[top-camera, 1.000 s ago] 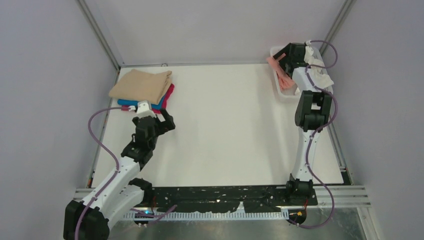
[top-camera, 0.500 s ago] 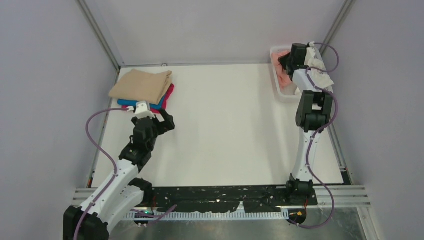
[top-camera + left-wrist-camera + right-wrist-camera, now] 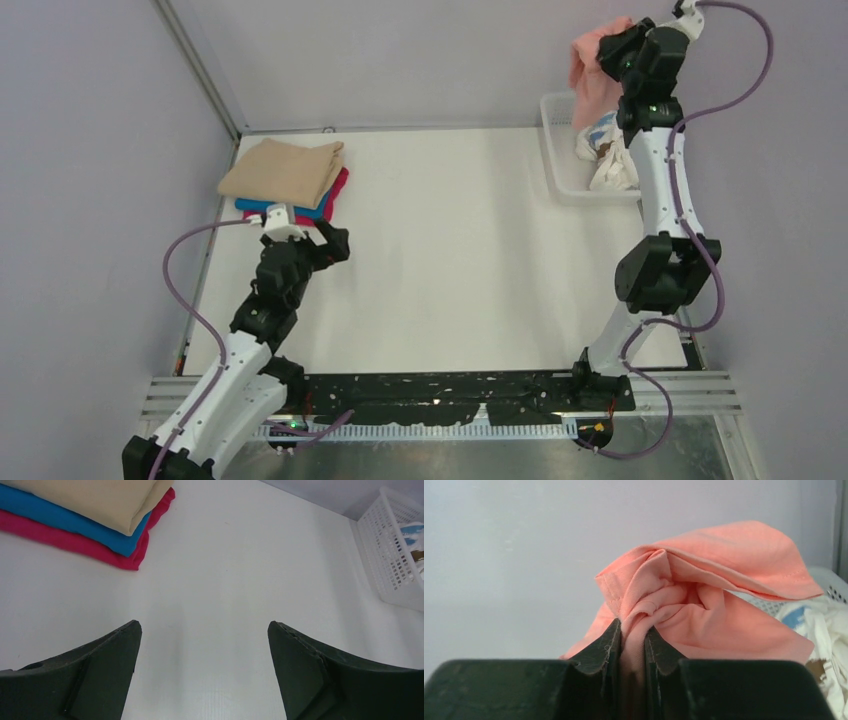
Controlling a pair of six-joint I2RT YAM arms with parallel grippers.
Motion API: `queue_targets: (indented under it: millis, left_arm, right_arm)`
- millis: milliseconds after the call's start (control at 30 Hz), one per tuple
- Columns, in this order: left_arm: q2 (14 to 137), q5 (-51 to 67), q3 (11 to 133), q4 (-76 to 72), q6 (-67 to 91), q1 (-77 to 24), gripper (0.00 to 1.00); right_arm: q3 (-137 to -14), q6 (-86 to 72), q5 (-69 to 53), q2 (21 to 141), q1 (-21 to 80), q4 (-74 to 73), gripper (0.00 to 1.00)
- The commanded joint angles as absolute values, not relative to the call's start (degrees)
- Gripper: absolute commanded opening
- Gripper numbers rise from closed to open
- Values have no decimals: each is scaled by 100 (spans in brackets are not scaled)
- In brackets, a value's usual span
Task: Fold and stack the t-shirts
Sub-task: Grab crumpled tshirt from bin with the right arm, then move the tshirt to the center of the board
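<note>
A salmon-pink t-shirt (image 3: 592, 68) hangs bunched in the air above the white basket (image 3: 556, 160) at the back right. My right gripper (image 3: 612, 55) is shut on it, and in the right wrist view a fold of the pink cloth (image 3: 704, 595) is pinched at the gripper (image 3: 633, 630). Three folded t-shirts are stacked at the back left: tan (image 3: 282, 168) on top, bright blue (image 3: 262, 206) under it, magenta (image 3: 338, 187) at the bottom. My left gripper (image 3: 330, 238) hovers open just in front of that stack, nothing between its fingers (image 3: 105, 665).
More white and patterned cloth (image 3: 610, 160) lies in the basket, also seen behind the pink shirt in the right wrist view. Grey walls close in the table (image 3: 450, 260) at the back and both sides. The basket (image 3: 395, 555) shows at the far right of the left wrist view.
My right gripper closed on the pink t-shirt in the basket and lifted it high above the basket. The left arm has barely moved.
</note>
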State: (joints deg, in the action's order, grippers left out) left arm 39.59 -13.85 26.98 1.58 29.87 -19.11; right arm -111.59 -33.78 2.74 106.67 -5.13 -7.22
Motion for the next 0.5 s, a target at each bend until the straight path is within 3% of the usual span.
queue_targets:
  millis: [0, 267, 467]
  left_arm:
    - [3733, -1188, 2661, 86, 3091, -1890, 99]
    - [3221, -1020, 2468, 159, 3241, -1890, 100]
    - [2903, -1020, 2383, 233, 3315, -1890, 100]
  right_arm:
    - [-11505, -2750, -832, 9751, -467, -233, 6]
    - [-11850, -2718, -3158, 9071, 105, -566, 6]
    - [-12055, -247, -3306, 9049, 1883, -2544, 16]
